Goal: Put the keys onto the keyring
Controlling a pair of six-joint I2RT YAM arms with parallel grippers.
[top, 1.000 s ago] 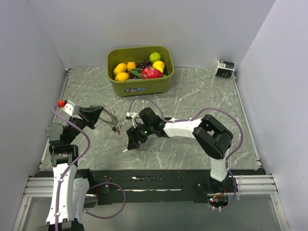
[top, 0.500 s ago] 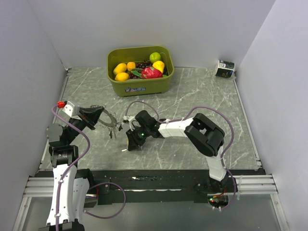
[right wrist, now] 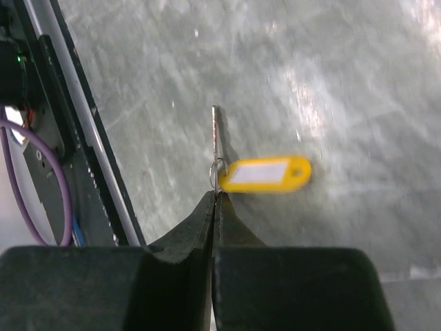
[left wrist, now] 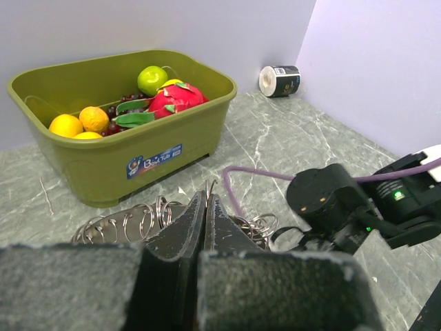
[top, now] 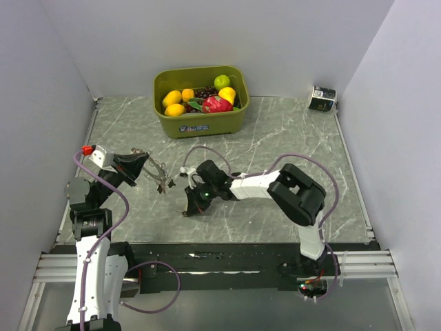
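Left gripper (left wrist: 207, 198): jaws pressed together, pinching the keyring (left wrist: 131, 222), a bunch of wire loops fanned out on both sides of the fingertips. It is held off the table (top: 289, 138), in front of the bin (top: 200, 125) and toward its left end. Likely reason: a raised, steady ring gives the other arm a fixed target with room underneath.

Right gripper (right wrist: 215, 198): jaws closed on a key (right wrist: 215, 134) at its head end. The blade sticks straight out past the tips, and a yellow tag (right wrist: 265, 174) hangs to one side from a small loop at the pinch. The grip leaves the blade and loop exposed, which suits threading. The key is low over the table, in front of the bin and nearer the arm bases than the keyring.

Keyring and key are near each other but apart, with no contact visible in the top view. The key is not yet on the ring.

Other keys: none made out.

Risk, as I judge it: a thin blade held only at the tips could twist when pushed against the wire.
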